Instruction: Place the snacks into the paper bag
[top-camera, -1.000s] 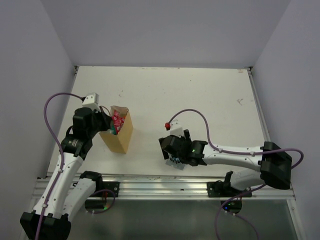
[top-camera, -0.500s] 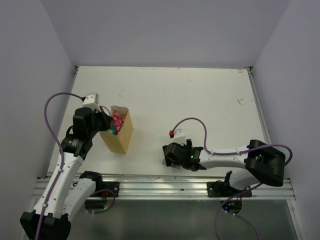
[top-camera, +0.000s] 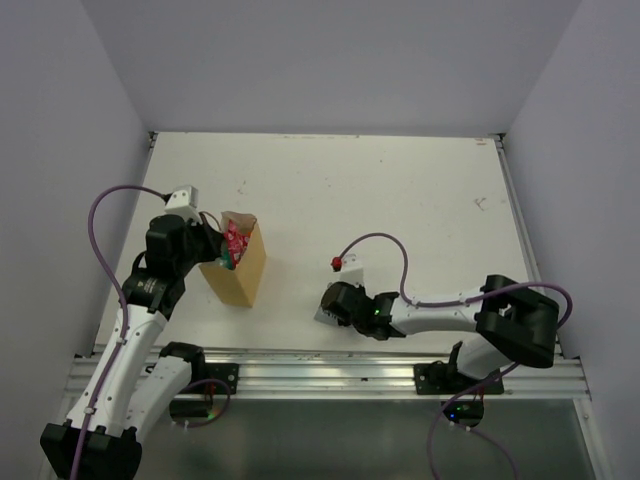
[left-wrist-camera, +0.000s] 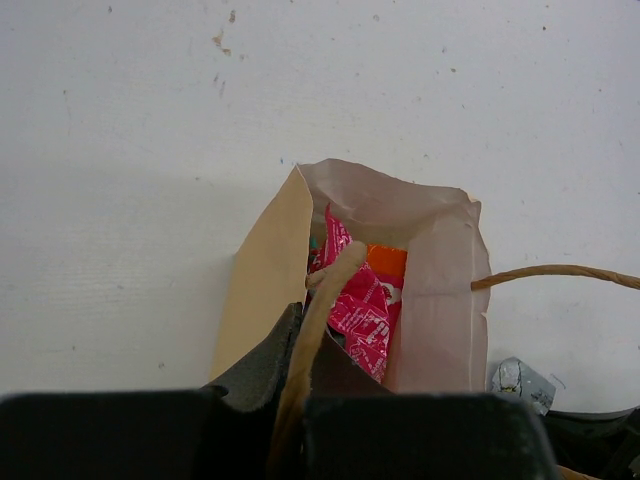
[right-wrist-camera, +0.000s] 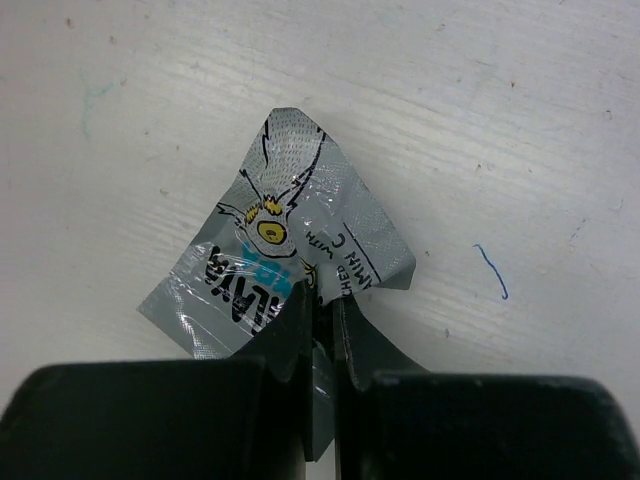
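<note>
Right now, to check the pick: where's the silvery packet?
On the table near its front edge, right of the paper bag; the right wrist view shows the silvery packet pinched between the right arm's fingers.

The paper bag stands upright on the left part of the bench, with packets inside it. The left gripper is at the bag's left rim, clamped on it. Well to the right and nearer the front edge, a loose packet lies on the bench. Its near edge is pinched in the right gripper.
</note>
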